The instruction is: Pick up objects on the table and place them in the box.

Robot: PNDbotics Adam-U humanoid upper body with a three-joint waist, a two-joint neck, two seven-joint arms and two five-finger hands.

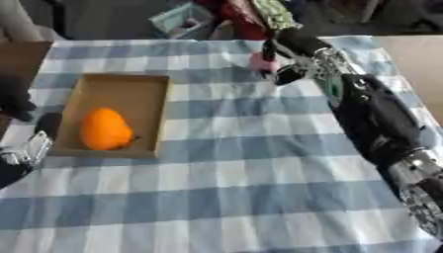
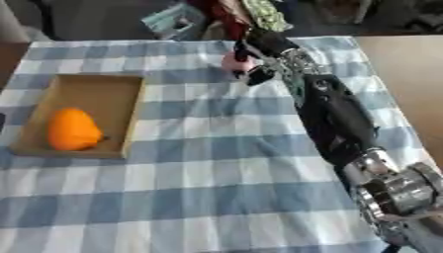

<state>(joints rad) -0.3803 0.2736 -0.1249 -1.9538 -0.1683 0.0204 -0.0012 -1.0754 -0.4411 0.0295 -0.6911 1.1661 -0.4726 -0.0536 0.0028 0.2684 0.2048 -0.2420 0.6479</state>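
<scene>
A shallow cardboard box (image 1: 89, 84) lies on the left of the blue-and-white checked tablecloth (image 1: 234, 163). Inside it, near its front, rests an orange rounded fruit (image 1: 106, 129). At the far side of the table is a small pink object (image 1: 260, 62). My right arm stretches across to it, and my right hand (image 1: 288, 55) has its dark fingers curled round it, one over its top and the thumb below it to the right. My left hand (image 1: 33, 146) hovers at the lower left beside the box's front corner, fingers up and holding nothing.
A teal container (image 1: 183, 20) and red cloth (image 1: 241, 17) lie beyond the table's far edge. Bare wooden surface (image 1: 417, 64) shows to the right of the cloth, and a brown board (image 1: 21, 59) to the left. My right forearm (image 1: 376, 123) crosses the table's right side.
</scene>
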